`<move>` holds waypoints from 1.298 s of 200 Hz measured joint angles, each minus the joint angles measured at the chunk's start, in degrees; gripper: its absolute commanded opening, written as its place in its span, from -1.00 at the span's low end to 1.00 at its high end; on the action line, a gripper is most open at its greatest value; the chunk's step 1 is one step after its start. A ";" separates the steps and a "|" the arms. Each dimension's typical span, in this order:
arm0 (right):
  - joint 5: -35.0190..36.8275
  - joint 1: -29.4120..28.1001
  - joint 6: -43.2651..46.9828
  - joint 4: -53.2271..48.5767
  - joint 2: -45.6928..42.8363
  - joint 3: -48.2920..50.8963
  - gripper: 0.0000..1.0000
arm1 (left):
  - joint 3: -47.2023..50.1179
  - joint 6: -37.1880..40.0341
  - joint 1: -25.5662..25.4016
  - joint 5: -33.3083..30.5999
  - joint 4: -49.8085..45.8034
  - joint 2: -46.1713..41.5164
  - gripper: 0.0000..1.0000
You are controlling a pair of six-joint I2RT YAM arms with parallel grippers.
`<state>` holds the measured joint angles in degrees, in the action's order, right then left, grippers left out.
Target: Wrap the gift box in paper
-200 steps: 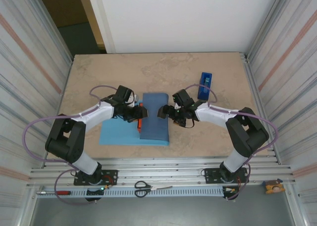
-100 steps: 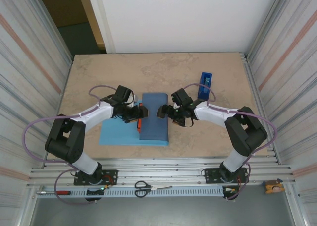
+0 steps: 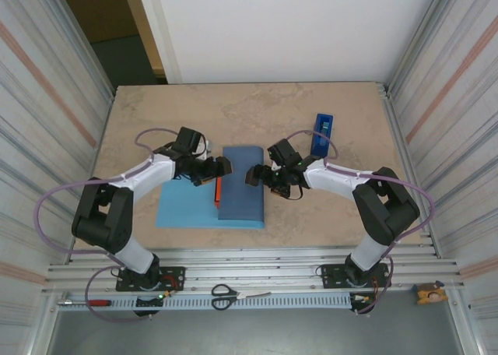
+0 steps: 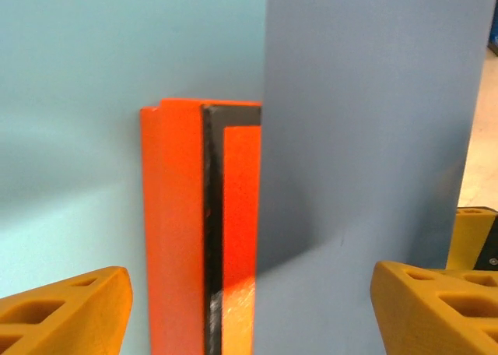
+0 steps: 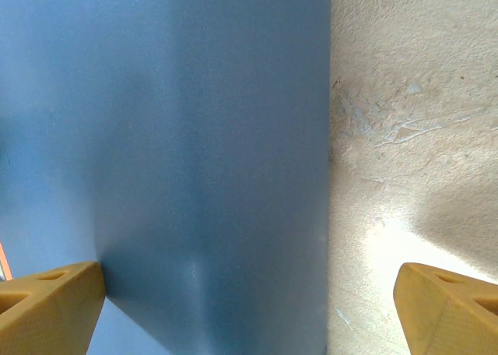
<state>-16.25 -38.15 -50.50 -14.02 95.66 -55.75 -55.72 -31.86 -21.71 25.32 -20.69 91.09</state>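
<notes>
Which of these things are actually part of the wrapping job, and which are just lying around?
Part of the job: orange gift box, mostly covered; blue paper, folded over it; blue tape dispenser on the table, untouched.
Lying about: scissors and red-handled screwdriver on the front rail.

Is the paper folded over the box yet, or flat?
Folded. The paper lies slate side up over most of the gift box; an orange strip shows at its left.
</notes>
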 measured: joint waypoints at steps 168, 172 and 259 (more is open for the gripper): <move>1.01 -0.20 1.42 -3.13 0.44 -1.97 0.97 | 2.71 1.11 0.39 2.80 5.01 2.01 0.02; 1.05 -0.20 1.49 -3.23 0.44 -2.05 0.97 | 2.78 1.14 0.39 2.80 5.11 1.99 0.02; -1.77 7.32 1.51 2.89 -3.78 -2.51 0.85 | 3.04 1.18 0.39 2.80 5.53 1.90 0.00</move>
<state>-18.02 -30.83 -48.99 -11.14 91.88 -58.26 -52.69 -30.68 -21.32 28.12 -15.16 92.99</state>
